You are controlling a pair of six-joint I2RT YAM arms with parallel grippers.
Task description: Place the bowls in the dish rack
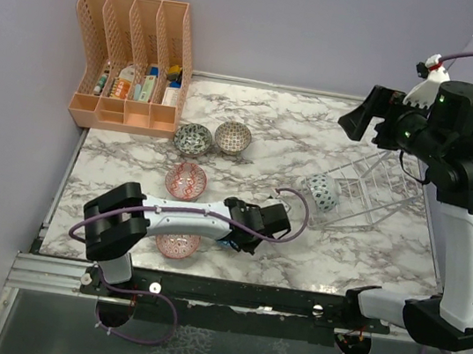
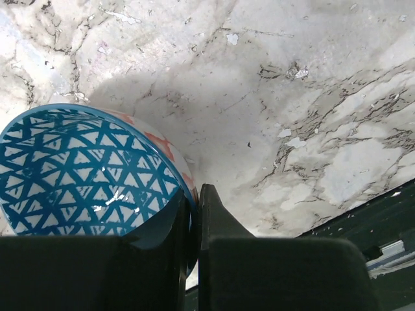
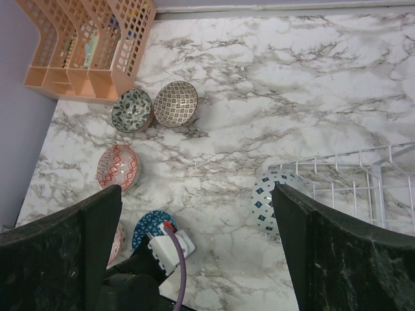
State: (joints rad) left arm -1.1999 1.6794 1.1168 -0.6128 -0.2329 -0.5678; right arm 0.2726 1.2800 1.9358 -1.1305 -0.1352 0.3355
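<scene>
The left gripper [image 2: 196, 195] clamps the rim of the blue bowl [image 2: 84, 168]; the right gripper [image 3: 194, 207] gapes, empty

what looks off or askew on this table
The dish rack sits skewed, diagonal to the table edges, and seems tipped. One bowl stands on edge at its end toward the table's middle. Nothing looks spilled or broken.
</scene>
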